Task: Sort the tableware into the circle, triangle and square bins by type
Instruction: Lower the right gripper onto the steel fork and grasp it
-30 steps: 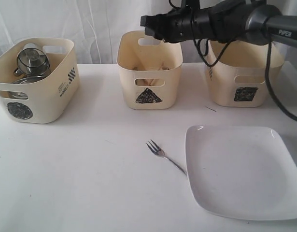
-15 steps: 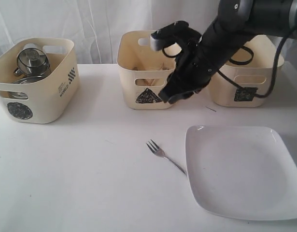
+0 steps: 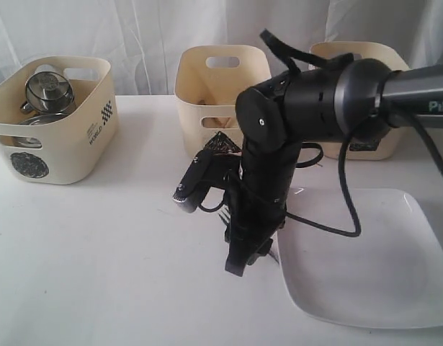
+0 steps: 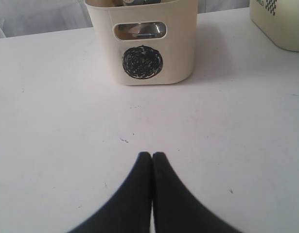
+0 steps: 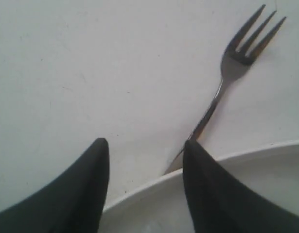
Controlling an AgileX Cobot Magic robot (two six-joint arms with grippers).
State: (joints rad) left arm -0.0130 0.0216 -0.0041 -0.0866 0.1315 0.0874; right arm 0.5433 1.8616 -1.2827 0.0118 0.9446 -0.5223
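White curtain (image 3: 135,29) hangs behind a white worktop (image 3: 99,252) that carries three cream bins: the circle bin (image 3: 70,155) with steel mugs (image 3: 48,90) inside, the triangle bin (image 3: 196,122) and the square bin (image 3: 383,52).

The right hand (image 5: 145,143) hangs low over the worktop, its fingers (image 5: 91,184) spread apart and gripping nothing. The fork (image 5: 219,92) lies flat just ahead of it. Its tines point away from the hand, and its handle end reaches back between the fingers, nearer one finger than the other. That end meets the rim of the large white square plate (image 3: 372,259), which lies just beside the hand. Whether the handle tucks beneath the rim cannot be told.

The left hand (image 4: 152,155) has its fingers pressed together and empty, with the circle bin well ahead of it.

The step in hand looks like picking up the fork. Done well, the hand would shift forward clear of the plate rim and centre the thin handle between the fingers. It would then sink until the tips almost brush the worktop and close squarely across the handle. A pinch too near the rim could catch the plate or let the flat steel slip out. The triangle bin seems the likely home for cutlery.
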